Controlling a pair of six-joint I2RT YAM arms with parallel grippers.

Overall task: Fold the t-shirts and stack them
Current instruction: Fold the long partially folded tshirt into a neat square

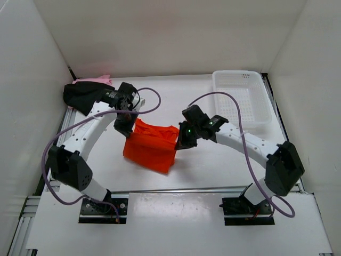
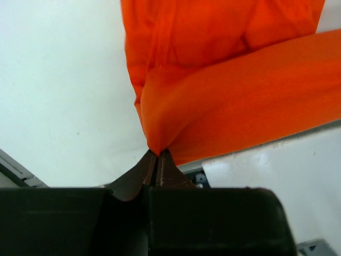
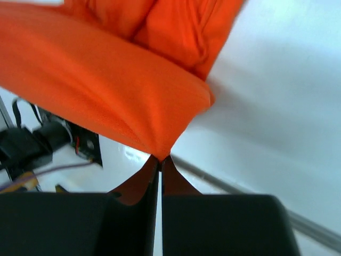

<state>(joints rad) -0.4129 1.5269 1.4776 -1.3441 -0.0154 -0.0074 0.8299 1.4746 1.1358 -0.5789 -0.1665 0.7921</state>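
The bright orange t-shirt (image 1: 152, 145) hangs folded between both arms over the middle of the table. My left gripper (image 1: 129, 129) is shut on its upper left corner, and in the left wrist view the orange t-shirt (image 2: 234, 96) runs into the pinched tips of that left gripper (image 2: 158, 152). My right gripper (image 1: 180, 144) is shut on the upper right corner; the right wrist view shows the orange t-shirt (image 3: 112, 90) drawn into the tips of the right gripper (image 3: 160, 158). A black t-shirt (image 1: 80, 96) and a light pink t-shirt (image 1: 96, 80) lie bunched at the back left.
A white mesh basket (image 1: 241, 96) stands at the back right. White walls close in the table at the back and both sides. A metal rail (image 1: 176, 190) runs across the table, close by the arm bases.
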